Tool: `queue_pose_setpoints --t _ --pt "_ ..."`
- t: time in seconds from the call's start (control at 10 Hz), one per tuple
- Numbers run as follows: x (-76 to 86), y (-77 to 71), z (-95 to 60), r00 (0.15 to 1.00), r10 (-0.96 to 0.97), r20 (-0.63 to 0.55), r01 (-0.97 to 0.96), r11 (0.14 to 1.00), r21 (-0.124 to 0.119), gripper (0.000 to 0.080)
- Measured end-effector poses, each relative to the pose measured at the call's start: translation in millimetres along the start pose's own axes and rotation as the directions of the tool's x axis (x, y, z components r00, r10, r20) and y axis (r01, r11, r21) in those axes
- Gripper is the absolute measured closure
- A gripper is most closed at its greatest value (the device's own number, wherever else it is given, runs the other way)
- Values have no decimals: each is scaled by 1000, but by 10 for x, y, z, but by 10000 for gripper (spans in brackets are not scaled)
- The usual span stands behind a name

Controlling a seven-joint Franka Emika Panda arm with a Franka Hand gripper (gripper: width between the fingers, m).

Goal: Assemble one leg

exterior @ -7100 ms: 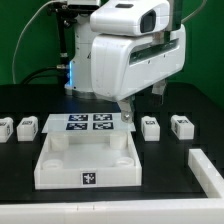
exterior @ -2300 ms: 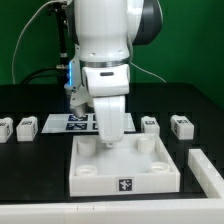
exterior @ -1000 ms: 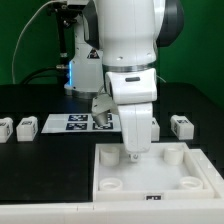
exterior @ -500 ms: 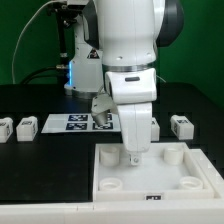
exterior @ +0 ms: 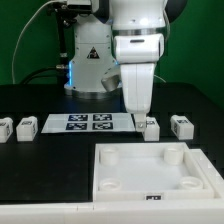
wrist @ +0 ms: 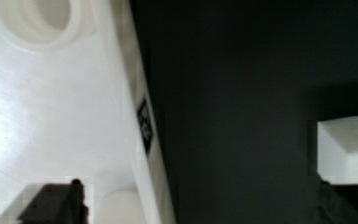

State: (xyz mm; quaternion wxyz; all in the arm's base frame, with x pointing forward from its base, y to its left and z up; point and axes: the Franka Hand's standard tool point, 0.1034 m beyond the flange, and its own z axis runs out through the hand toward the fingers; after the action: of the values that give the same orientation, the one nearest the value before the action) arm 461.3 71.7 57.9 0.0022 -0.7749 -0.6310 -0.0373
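Note:
The large white tray-like piece [exterior: 160,170] lies flat at the front, toward the exterior view's right. Four legs stand in a row behind it: two at the left [exterior: 5,128] [exterior: 27,126] and two at the right [exterior: 150,127] [exterior: 181,125]. My gripper [exterior: 139,116] hangs above the table just behind the tray, close beside the nearer right leg, and holds nothing. In the wrist view my gripper [wrist: 179,212] is open: one dark finger [wrist: 51,205] shows over the tray [wrist: 51,120], the other is lost against the black table. A white leg [wrist: 348,150] shows at the picture's edge.
The marker board [exterior: 85,123] lies flat behind the tray, between the two pairs of legs. A white bar [exterior: 212,170] lies at the exterior view's right edge, next to the tray. The robot base stands at the back.
The gripper has risen out of the tray and moved back toward the right-hand legs. The tray, earlier slid forward and to the exterior view's right, now lies still.

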Motion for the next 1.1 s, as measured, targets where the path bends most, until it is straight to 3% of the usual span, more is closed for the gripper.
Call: queue_pose_setpoints --t 0.2,0.5,0.7,1.1 --pt "0 2 13 1000 27 -1 -27 1000 2 150" --pt "0 -26 25 928 371 -5 -371 929 5 150" --pt "102 -257 74 684 729 -19 -729 685 26 150" --pt "643 -519 86 196 981 8 -979 195 64 150"
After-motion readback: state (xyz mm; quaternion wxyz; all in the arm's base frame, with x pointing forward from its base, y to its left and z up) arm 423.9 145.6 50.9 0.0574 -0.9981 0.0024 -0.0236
